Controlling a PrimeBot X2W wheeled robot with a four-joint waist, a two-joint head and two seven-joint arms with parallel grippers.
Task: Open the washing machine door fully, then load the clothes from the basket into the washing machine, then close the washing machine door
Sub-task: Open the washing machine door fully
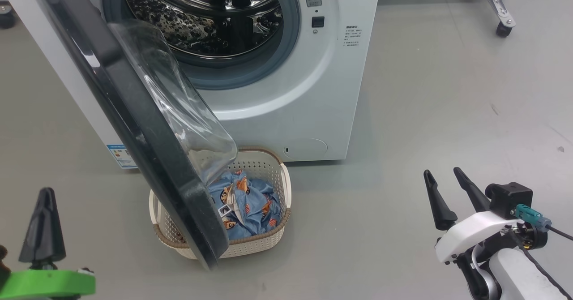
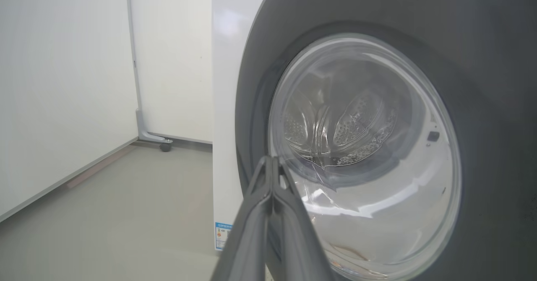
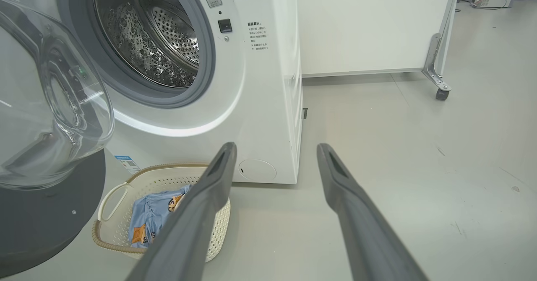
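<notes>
The washing machine [image 1: 286, 112] stands at the top with its steel drum [image 1: 210, 13] exposed. The washing machine door [image 1: 134, 130] is swung out toward me, its black rim edge-on and its glass bowl [image 1: 179, 103] overhanging the basket [image 1: 264, 246]. The clothes [image 1: 250, 201], blue with orange figures, lie inside the basket. My left gripper [image 1: 44, 191] is shut and empty at the lower left, left of the door; its wrist view shows the shut tips [image 2: 272, 160] before the door's outer face [image 2: 482, 84]. My right gripper [image 1: 442, 173] is open and empty, well right of the basket [image 3: 159, 170].
A white partition on castors [image 1: 503, 27] stands behind and to the right of the machine, and another castor [image 2: 165, 146] shows at its left side. Bare grey floor [image 1: 425, 112] stretches to the right. A blue label [image 1: 118, 154] sits low on the machine's front.
</notes>
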